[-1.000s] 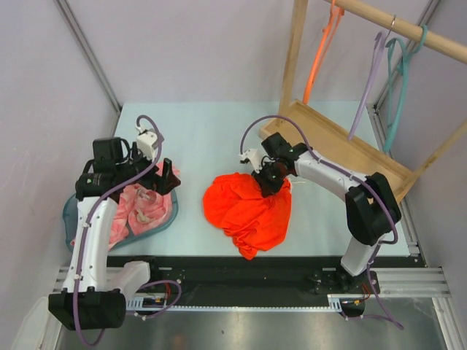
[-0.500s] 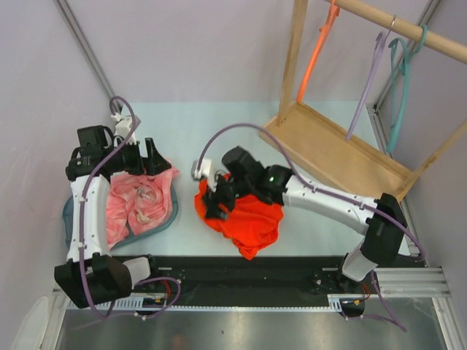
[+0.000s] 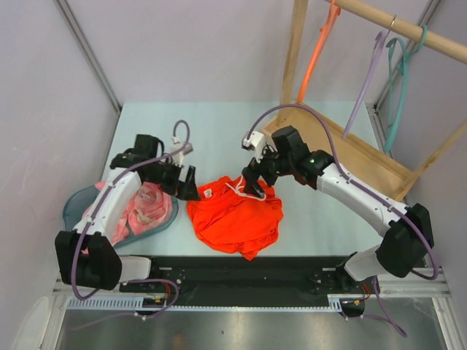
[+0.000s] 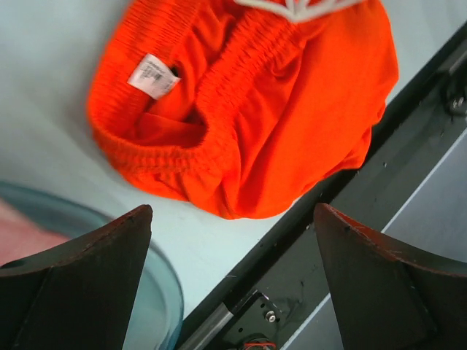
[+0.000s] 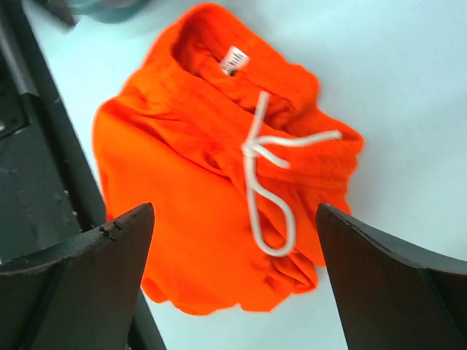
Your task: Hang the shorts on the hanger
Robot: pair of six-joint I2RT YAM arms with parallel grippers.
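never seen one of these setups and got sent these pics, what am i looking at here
Two robot arms are bolted at the near edge of a table. The wide picture looks down from above; the two close-ups come from a camera on each wrist, that arm's dark fingers at the bottom corners. The orange shorts lie crumpled between the left gripper and the right gripper; both are open, holding nothing. The orange hanger hangs on the wooden rack. A pink garment sits in a bluish tray.
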